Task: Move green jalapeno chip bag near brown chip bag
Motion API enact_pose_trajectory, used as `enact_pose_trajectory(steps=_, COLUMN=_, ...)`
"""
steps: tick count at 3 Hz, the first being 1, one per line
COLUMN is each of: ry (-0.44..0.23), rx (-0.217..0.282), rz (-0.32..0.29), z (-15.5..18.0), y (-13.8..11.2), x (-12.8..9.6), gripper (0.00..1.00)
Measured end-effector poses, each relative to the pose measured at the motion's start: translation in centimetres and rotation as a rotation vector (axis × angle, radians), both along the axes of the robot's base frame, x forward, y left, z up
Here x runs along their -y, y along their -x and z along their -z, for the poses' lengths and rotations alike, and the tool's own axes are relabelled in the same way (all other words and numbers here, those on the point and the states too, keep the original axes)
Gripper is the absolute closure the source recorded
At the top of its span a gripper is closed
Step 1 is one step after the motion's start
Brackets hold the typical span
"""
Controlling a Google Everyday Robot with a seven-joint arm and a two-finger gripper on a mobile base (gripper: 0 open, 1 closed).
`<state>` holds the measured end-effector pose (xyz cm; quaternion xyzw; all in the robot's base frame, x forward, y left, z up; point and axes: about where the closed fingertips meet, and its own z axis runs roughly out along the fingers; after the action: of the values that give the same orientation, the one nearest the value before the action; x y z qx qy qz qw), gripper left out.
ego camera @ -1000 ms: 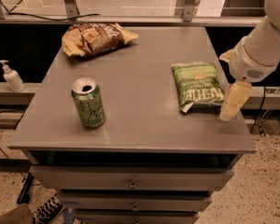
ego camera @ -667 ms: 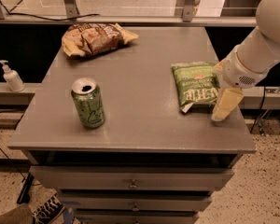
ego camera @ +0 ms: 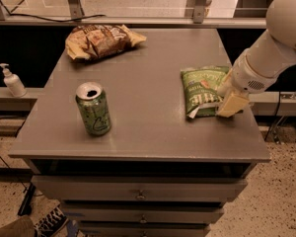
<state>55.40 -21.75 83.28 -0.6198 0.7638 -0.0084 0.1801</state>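
Note:
The green jalapeno chip bag (ego camera: 201, 89) lies flat on the right side of the grey table (ego camera: 143, 117). The brown chip bag (ego camera: 101, 39) lies at the table's far left corner, well apart from the green bag. My gripper (ego camera: 230, 104) hangs from the white arm at the right, low over the table, at the green bag's right front edge and touching or nearly touching it.
An open green soda can (ego camera: 93, 108) stands upright at the front left of the table. A white pump bottle (ego camera: 12, 81) stands on a ledge to the left, off the table. Drawers sit below the tabletop. A railing runs behind.
The arm and gripper have moved left and down toward the green bag's right front edge. The green bag has shifted slightly left; the brown bag and can have not moved.

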Motion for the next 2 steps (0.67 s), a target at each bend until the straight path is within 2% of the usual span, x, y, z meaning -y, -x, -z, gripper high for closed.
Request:
enact_pose_trajectory(steps=1, ry=0.000, rx=0.000, rz=0.000, z=0.0, y=0.0, x=0.0, gripper=0.85)
enact_pose_trajectory(steps=2, ry=-0.011, rx=0.042, rz=-0.029, z=-2.8, y=-1.9, x=-1.3, gripper=1.00)
